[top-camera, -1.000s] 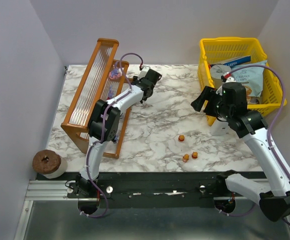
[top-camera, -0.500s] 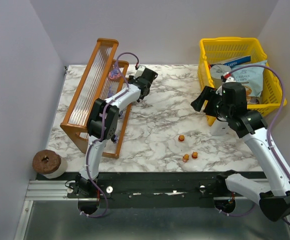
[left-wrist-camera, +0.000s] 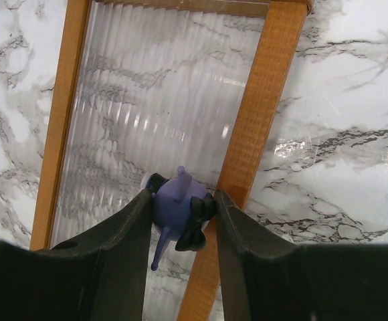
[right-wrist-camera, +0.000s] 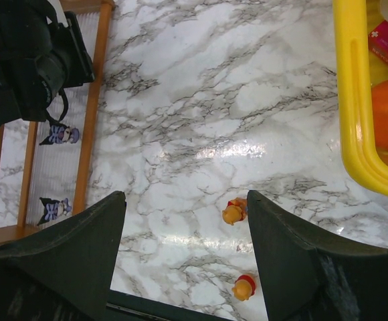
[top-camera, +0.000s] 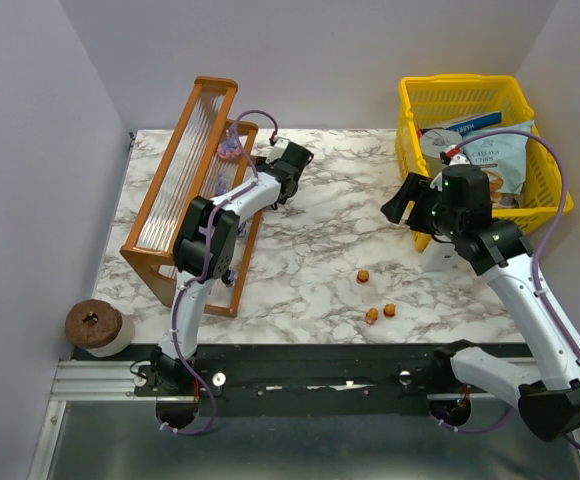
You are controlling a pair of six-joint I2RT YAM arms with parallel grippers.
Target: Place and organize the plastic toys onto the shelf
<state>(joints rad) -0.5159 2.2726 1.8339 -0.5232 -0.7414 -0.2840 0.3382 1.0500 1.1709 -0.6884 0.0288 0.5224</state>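
Marble tabletop [top-camera: 320, 220] fills the scene, with the shelf [top-camera: 185, 170] standing along its left side and a yellow basket [top-camera: 407, 130] of snack packets at the far right corner. We see the left gripper [left-wrist-camera: 182, 197] clamped on a purple toy [left-wrist-camera: 175, 208], its jaws narrowed to the toy's width. It is poised over a clear ribbed tier just beside that tier's wooden rail; whether the toy touches the ribs yet we cannot tell. The right gripper [right-wrist-camera: 186, 197] hangs with its jaws spread wide and nothing between them, above bare marble near the basket. We judge the job partly done. The right wrist view shows a dark toy [right-wrist-camera: 60, 134] and a second dark toy [right-wrist-camera: 52, 208] standing apart on one tier. From overhead a pink-purple toy [top-camera: 230, 150] sits near the shelf's far end, though we cannot say whether it is one of those two. Left to do, as far as we can see, is setting down the purple toy and then collecting what lies loose on the marble, well apart from the shelf. That means an orange toy [top-camera: 363, 275], plus a second orange toy [top-camera: 371, 316] and a third orange toy [top-camera: 389, 309] lying close together nearer the arm bases. Any toys hidden behind the left arm we cannot count.
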